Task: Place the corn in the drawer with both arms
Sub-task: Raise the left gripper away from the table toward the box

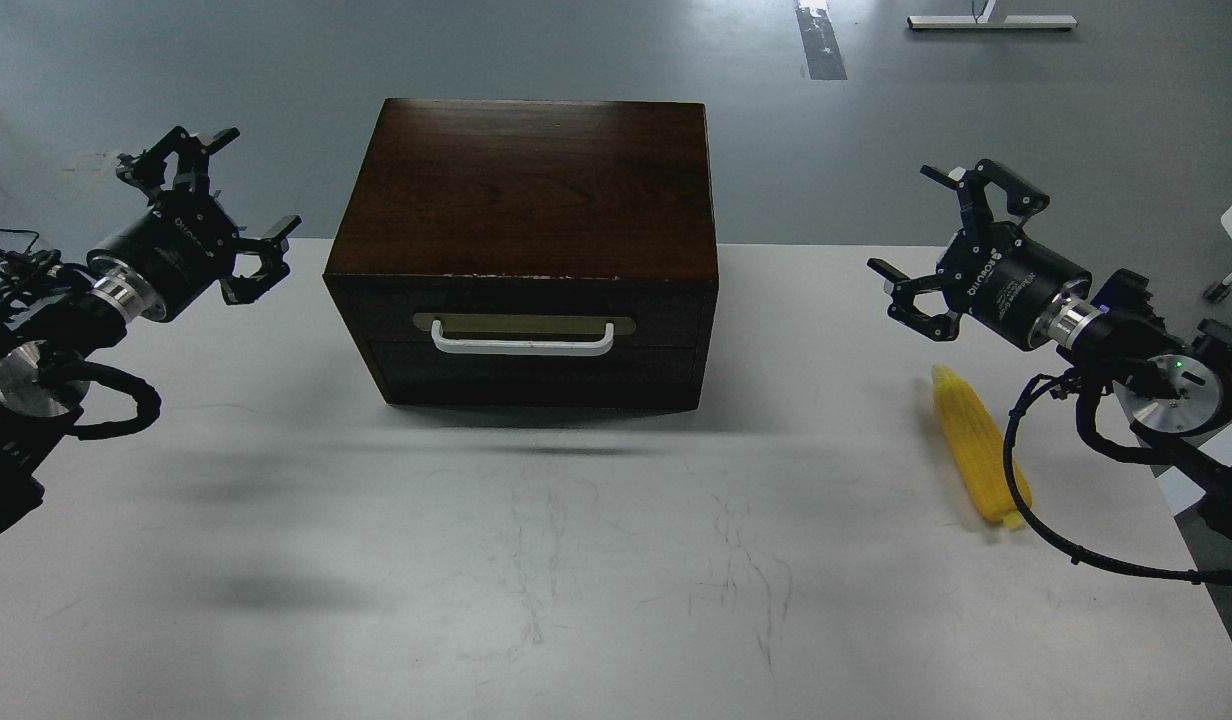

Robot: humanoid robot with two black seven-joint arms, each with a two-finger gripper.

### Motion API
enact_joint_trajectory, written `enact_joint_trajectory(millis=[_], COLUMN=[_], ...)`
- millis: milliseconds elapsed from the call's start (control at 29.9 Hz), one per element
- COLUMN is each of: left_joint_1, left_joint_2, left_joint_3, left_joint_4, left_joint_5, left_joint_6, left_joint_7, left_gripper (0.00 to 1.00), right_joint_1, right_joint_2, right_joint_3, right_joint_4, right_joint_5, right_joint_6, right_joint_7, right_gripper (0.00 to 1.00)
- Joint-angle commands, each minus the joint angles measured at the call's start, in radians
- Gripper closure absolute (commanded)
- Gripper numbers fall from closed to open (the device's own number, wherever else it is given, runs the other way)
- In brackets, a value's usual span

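A yellow corn [971, 444] lies on the white table at the right, its tip pointing away from me; a black cable crosses its near end. The drawer [522, 335] is shut in the front of the dark wooden box [524, 190], with a white bar handle [522, 340] on a brass plate. My right gripper [921, 235] hovers open above and just left of the corn's tip, holding nothing. To the left of the box, well apart from it, my left gripper [226, 190] hangs open and empty.
The white table [536, 560] has scuffed bare surface in front of the box. Its right edge runs close behind the right arm. Grey floor lies beyond the table, with a white stand base [991, 20] far back right.
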Motion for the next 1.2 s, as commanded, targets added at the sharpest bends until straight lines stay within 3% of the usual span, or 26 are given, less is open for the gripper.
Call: enact_joint_trajectory(millis=[0,1170], left_joint_1=[0.000,0.011], left_joint_2=[0.001,0.073], left_joint_3=[0.001,0.003], left_joint_4=[0.000,0.003], left_joint_5=[0.001,-0.008], left_joint_6=[0.005,0.017], left_joint_7=[-0.002,-0.012], left_gripper=[0.01,0.01], right_joint_1=[0.001,0.021], right_joint_2=[0.004,0.001], right_joint_3=[0.008,0.011], right_joint_4=[-0.001,0.001], right_joint_5=[0.000,0.001], right_joint_6=[0.000,0.000], right_joint_7=[0.001,0.007], right_gripper=[0.00,0.00])
